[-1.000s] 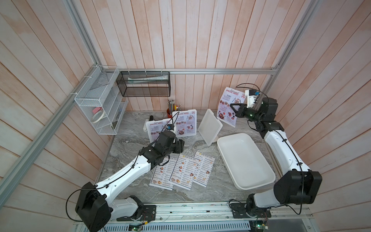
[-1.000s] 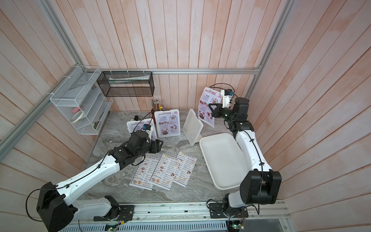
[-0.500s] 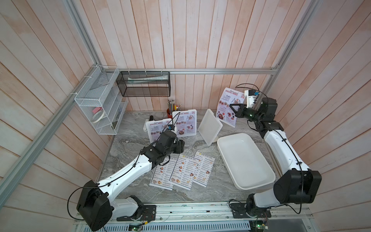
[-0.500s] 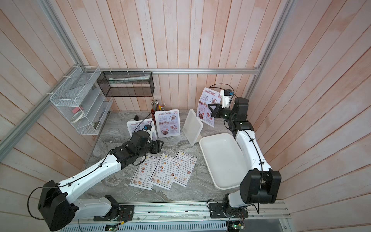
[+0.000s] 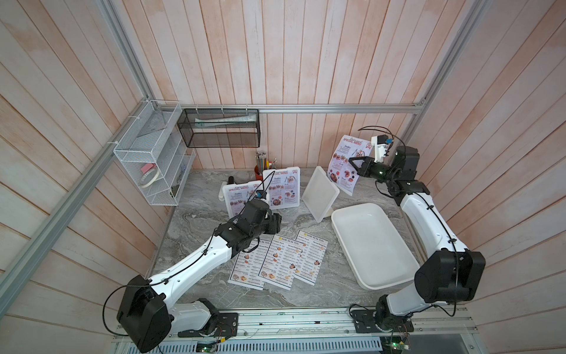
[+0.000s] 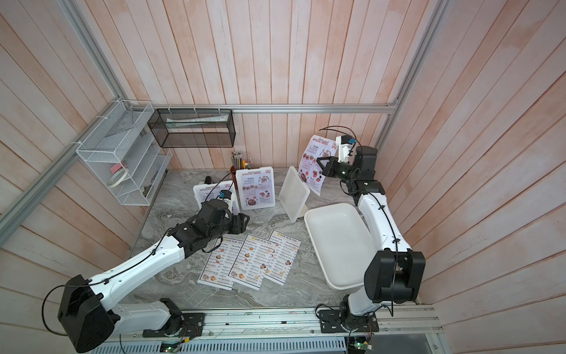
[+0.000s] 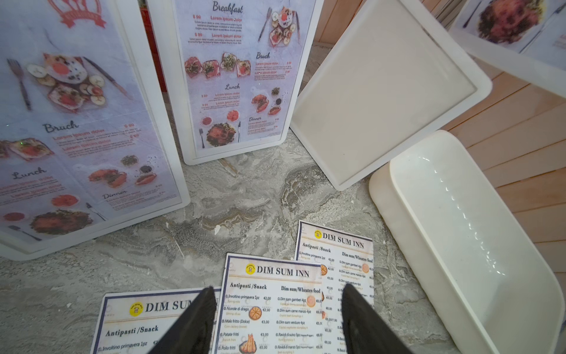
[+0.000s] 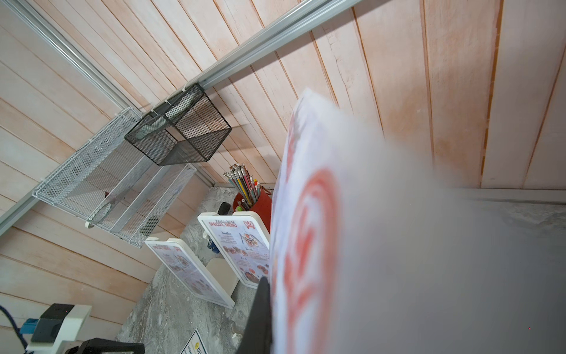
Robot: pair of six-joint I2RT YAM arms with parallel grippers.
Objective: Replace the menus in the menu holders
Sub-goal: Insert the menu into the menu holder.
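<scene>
**One old menu out and held aloft, with little moved in the last second**

Plank walls closed in a grey marble worktop (image 5: 199,220). Over the last second almost nothing had shifted. The right gripper (image 5: 351,165) stayed above the worktop's back right corner. Its jaws were pinched shut on the edge of a lilac SPECIAL MENU sheet (image 5: 337,173), which hung clear of every holder. The left arm had only crept a little. The left gripper (image 7: 277,320) hovered partly open and empty over the heading ends of the DIM SUM INN menus (image 5: 280,260). It was not touching any of them.

By my reading, the first removal was done but the pulled sheet had not yet been put down. The white tray (image 5: 367,239) along the right edge lay empty and looked the likely place for it. No new menu had gone in.

Three menu holders stood along the back of the worktop.
- Two were filled with SPECIAL MENU sheets (image 5: 281,188) (image 5: 237,199).
- The empty holder (image 5: 320,193) was turned aslant just beside the tray's back corner.

That made three SPECIAL MENU sheets in all, two framed and one in the air. Three DIM SUM INN menus lay flat in an overlapping row near the middle of the front edge. There was one tray.
</scene>
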